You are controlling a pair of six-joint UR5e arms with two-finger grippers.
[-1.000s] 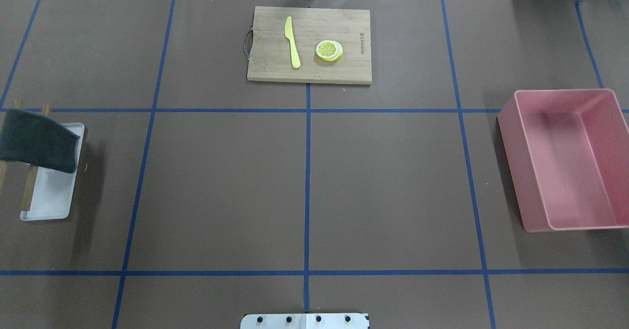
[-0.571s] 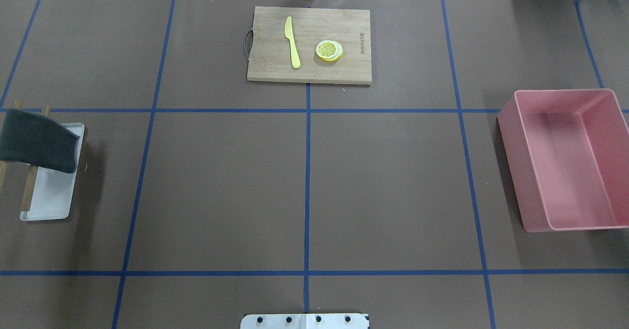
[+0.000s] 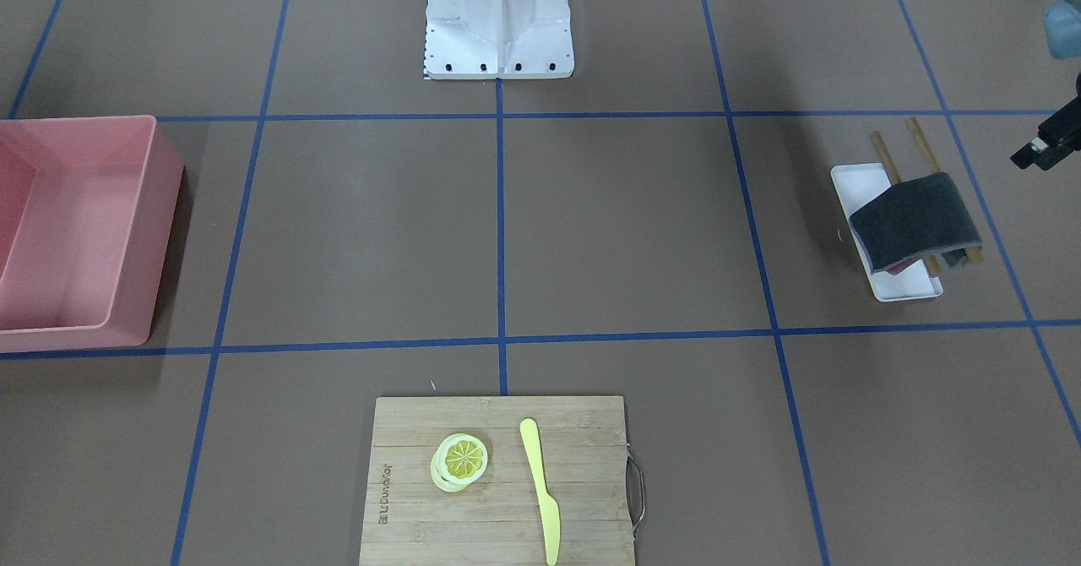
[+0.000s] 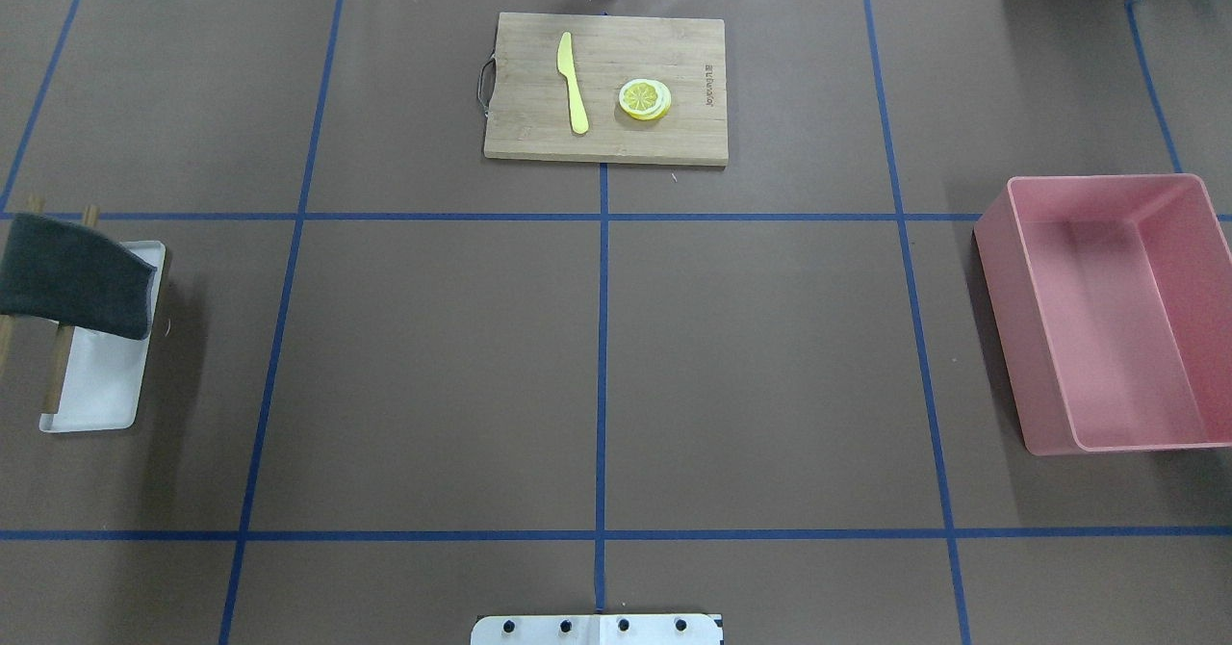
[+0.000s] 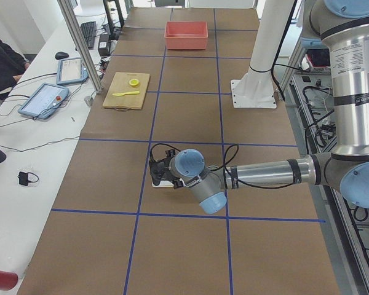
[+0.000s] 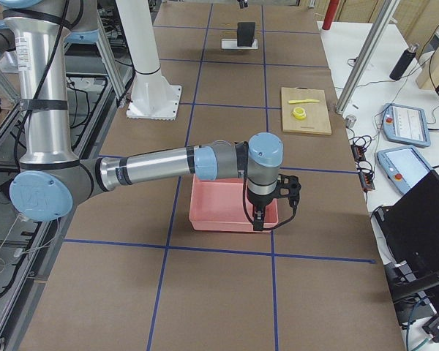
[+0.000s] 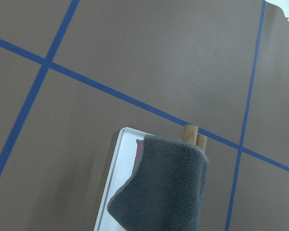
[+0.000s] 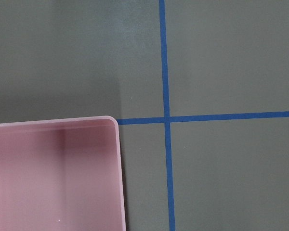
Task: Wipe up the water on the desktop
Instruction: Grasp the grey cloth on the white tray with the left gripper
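The desktop (image 4: 443,366) is a matte brown surface crossed by blue tape lines; I cannot make out any water on it. A dark grey cloth (image 4: 72,279) (image 3: 916,220) (image 7: 164,192) hangs over a wooden rack (image 4: 58,371) on a white tray (image 4: 96,404) at the left edge. In the exterior left view my left gripper (image 5: 155,172) hovers close to that tray; it is open. My right gripper (image 6: 257,219) hangs over the pink bin (image 6: 230,208), and it is open too.
A wooden cutting board (image 4: 525,135) at the far middle carries a yellow knife (image 4: 573,82) and lemon slices (image 4: 645,99). The pink bin (image 4: 1020,337) stands at the right edge. The white pillar's foot is at the near middle.
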